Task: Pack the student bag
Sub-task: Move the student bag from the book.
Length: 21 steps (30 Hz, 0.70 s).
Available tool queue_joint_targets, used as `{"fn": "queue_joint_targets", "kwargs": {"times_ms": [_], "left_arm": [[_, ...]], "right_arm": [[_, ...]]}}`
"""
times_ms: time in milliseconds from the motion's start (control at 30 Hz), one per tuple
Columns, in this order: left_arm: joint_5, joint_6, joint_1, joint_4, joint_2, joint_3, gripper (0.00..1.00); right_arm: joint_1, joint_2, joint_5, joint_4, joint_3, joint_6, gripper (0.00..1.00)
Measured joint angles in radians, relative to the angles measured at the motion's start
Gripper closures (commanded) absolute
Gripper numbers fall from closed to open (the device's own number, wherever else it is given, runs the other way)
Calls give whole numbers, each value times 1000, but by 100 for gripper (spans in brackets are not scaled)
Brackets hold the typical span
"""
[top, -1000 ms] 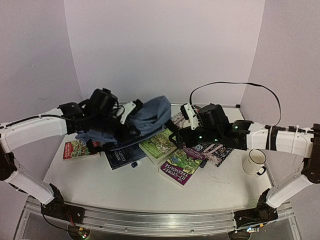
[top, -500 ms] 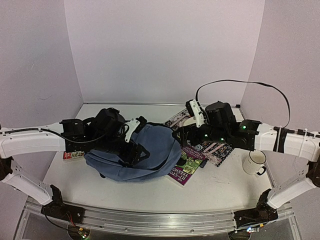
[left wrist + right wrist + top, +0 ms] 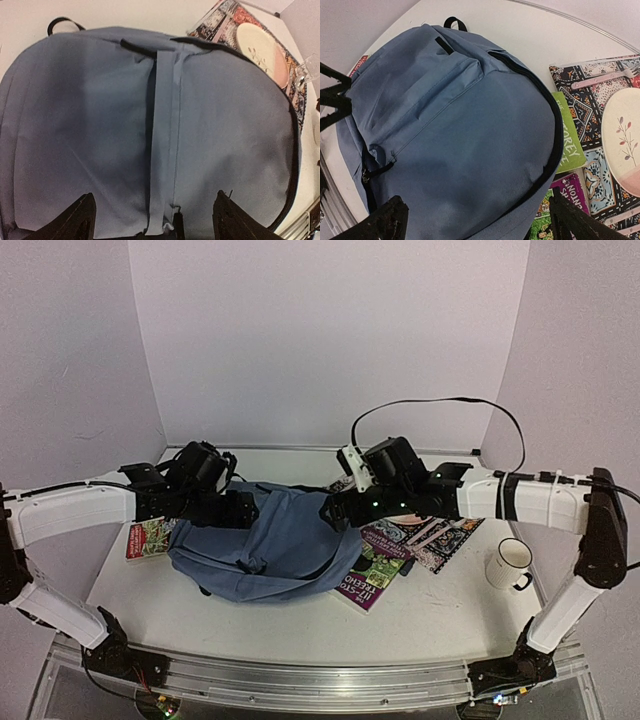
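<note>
The student bag [image 3: 270, 555], a grey-blue backpack with black zipper lines, lies flat on the table over several books. Its black top handle [image 3: 455, 22] points away from the right wrist camera. My left gripper [image 3: 235, 512] hovers over the bag's left rear part, open, with only fabric below its fingertips [image 3: 85, 205]. My right gripper [image 3: 335, 510] hangs over the bag's right rear edge, open and empty. In the wrist views the bag [image 3: 150, 125] [image 3: 455, 135] fills the space under each gripper [image 3: 152, 210] [image 3: 477, 210].
A purple and green book [image 3: 375, 575] sticks out from under the bag's right side, and a red-edged book [image 3: 150, 538] from its left. A patterned placemat [image 3: 435, 540] with a plate [image 3: 622, 135] and a fork [image 3: 605, 77] lies at right. A white mug [image 3: 510, 562] stands far right.
</note>
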Motion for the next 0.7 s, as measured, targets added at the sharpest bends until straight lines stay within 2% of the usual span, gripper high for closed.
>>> {"fn": "queue_joint_targets", "kwargs": {"times_ms": [300, 467, 567, 700], "left_arm": [[9, -110, 12, -61, 5, -84, 19], [17, -132, 52, -75, 14, -100, 24], [70, -123, 55, -67, 36, -100, 28], [189, -121, 52, -14, 52, -136, 30]], "right_arm": [[0, 64, -24, -61, 62, 6, 2], [0, 106, 15, -102, 74, 38, 2], [0, 121, 32, -129, 73, 55, 2], [0, 125, 31, -147, 58, 70, 12]]}}
